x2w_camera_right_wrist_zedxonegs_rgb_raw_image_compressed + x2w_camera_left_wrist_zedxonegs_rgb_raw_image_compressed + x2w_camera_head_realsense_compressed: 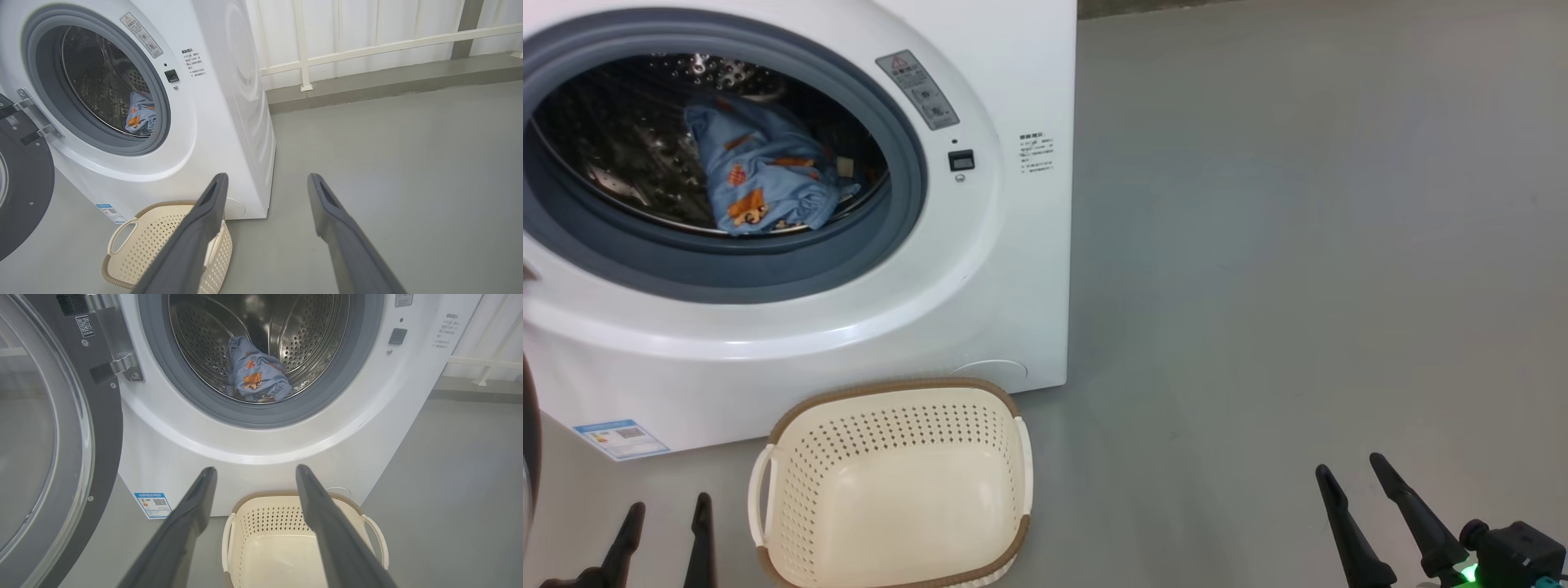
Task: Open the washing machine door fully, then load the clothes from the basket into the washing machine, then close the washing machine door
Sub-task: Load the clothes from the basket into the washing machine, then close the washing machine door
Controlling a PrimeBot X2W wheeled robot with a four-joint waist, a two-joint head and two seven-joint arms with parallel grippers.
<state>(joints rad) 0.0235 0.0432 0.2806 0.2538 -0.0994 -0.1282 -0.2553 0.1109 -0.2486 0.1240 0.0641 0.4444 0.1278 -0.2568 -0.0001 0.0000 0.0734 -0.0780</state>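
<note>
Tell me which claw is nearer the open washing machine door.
Left. The left claw sits just beside the washing machine door, which hangs open on its left; the right claw is well off to the other side, beyond the basket.

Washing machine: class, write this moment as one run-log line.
door open | clothes in drum | basket empty | left claw open | right claw open | next: close door

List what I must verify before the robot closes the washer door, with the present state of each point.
1. Basket empty: ok.
2. Clothes inside the drum, off the grey seal: ok.
3. Door stands wide open on the robot's left: ok.
4. Door swing will pass over the basket: cannot tell.
5. Left end effector open, holding nothing: ok.
6. Right end effector open, holding nothing: ok.
</note>
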